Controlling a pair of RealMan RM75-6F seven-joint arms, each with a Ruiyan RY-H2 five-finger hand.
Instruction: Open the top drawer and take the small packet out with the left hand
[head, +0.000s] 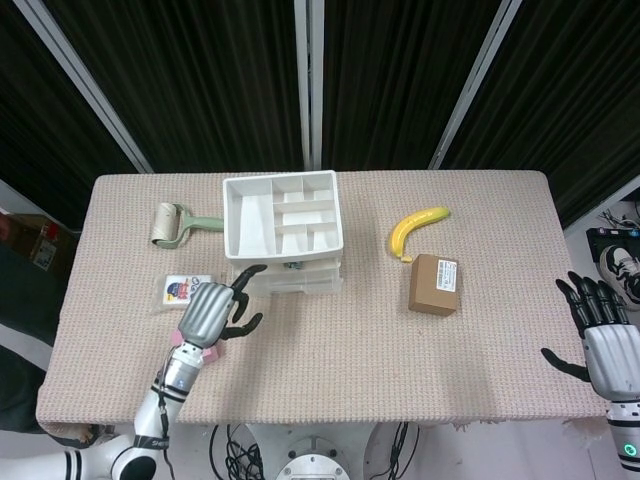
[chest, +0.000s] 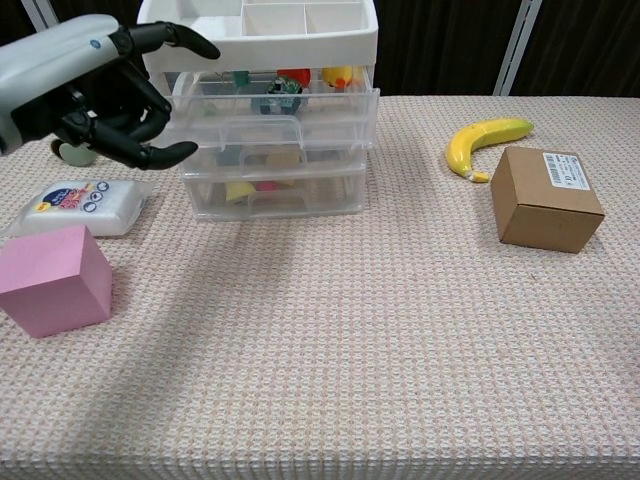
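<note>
The clear drawer unit (head: 288, 281) (chest: 275, 150) carries a white divided tray (head: 281, 215) on top. Its top drawer (chest: 280, 100) looks pushed in, with small colourful items (chest: 285, 84) showing through the front. My left hand (head: 212, 310) (chest: 95, 85) hovers at the unit's left front corner. It holds nothing; one finger reaches toward the drawers and the others are loosely curled. A white printed packet (head: 178, 289) (chest: 80, 205) lies on the table left of the drawers. My right hand (head: 603, 335) is spread off the table's right edge, holding nothing.
A pink cube (chest: 52, 280) sits at the front left. The green-handled roller (head: 175, 222) lies back left. A banana (head: 418, 228) (chest: 485, 140) and a cardboard box (head: 434, 284) (chest: 547, 198) are right of the drawers.
</note>
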